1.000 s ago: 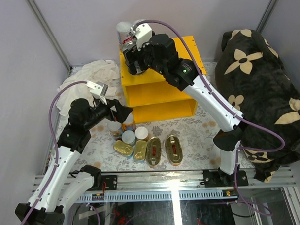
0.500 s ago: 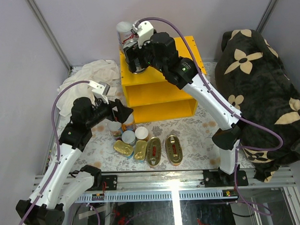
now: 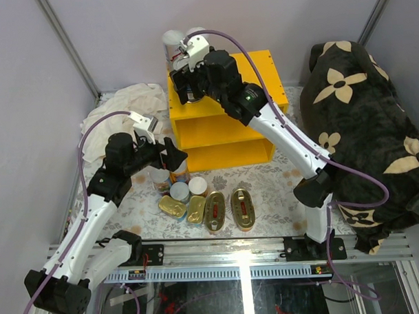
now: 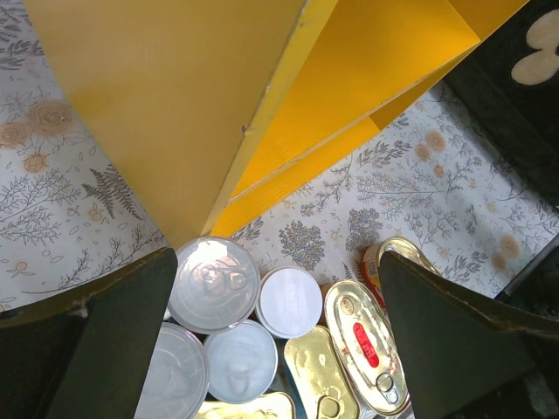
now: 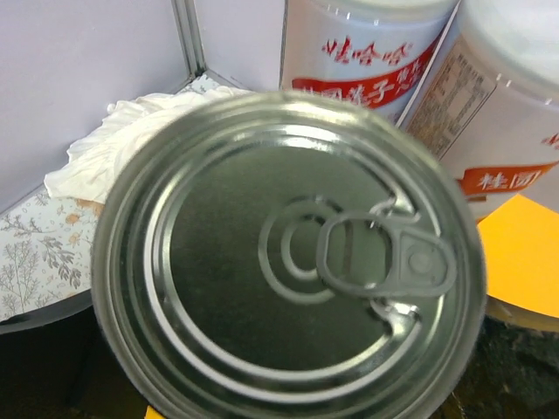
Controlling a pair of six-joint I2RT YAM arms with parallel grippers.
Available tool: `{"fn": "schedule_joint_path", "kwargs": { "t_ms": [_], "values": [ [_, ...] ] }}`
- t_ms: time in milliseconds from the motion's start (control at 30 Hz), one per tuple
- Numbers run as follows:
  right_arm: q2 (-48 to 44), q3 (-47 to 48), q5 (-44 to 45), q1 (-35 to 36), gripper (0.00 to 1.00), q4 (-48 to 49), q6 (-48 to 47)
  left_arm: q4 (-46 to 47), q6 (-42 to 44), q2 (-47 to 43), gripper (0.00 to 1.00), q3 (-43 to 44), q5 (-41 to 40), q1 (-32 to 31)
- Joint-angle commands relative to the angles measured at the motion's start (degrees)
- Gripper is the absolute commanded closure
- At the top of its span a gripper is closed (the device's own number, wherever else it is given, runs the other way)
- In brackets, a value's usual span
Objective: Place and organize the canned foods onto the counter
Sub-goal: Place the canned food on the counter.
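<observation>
While sealed, steel can (image 5: 288, 262) atop counter (image 3: 267, 71)

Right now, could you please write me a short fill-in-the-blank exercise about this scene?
1. The counter is painted ___.
2. The left hand is ___.
3. Behind the steel can stand ___ white cans.
4. The oval tins are coloured ___.
Missing words: yellow; open; two; gold.

I see a bright yellow worktop (image 3: 265, 72), gold tins (image 3: 242, 209) with red labels, a shiny silver can (image 5: 288, 262), and a black blanket (image 3: 360, 124) with cream flowers.
</observation>
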Motion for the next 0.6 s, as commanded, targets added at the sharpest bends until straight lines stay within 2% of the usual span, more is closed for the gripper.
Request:
{"fn": "schedule_joint_path", "kwargs": {
  "t_ms": [0, 367, 567],
  "values": [
    [-6.7, -7.0, 1.0, -0.4, 0.01, 7.0, -0.1, 0.7, 0.8, -0.3, 0.00, 1.2, -0.4, 0.5],
    [-19.2, -26.5, -3.0, -1.5, 0.01, 18.4, 1.7, 0.4, 1.1, 0.2, 0.00, 1.1, 0.0, 0.7],
    [-19.6, -28.2, -5.4, -2.7, 0.00, 19.6, 2.9, 0.6, 1.1, 0.1, 0.00, 0.9, 0.2, 0.7]
  ]
}}
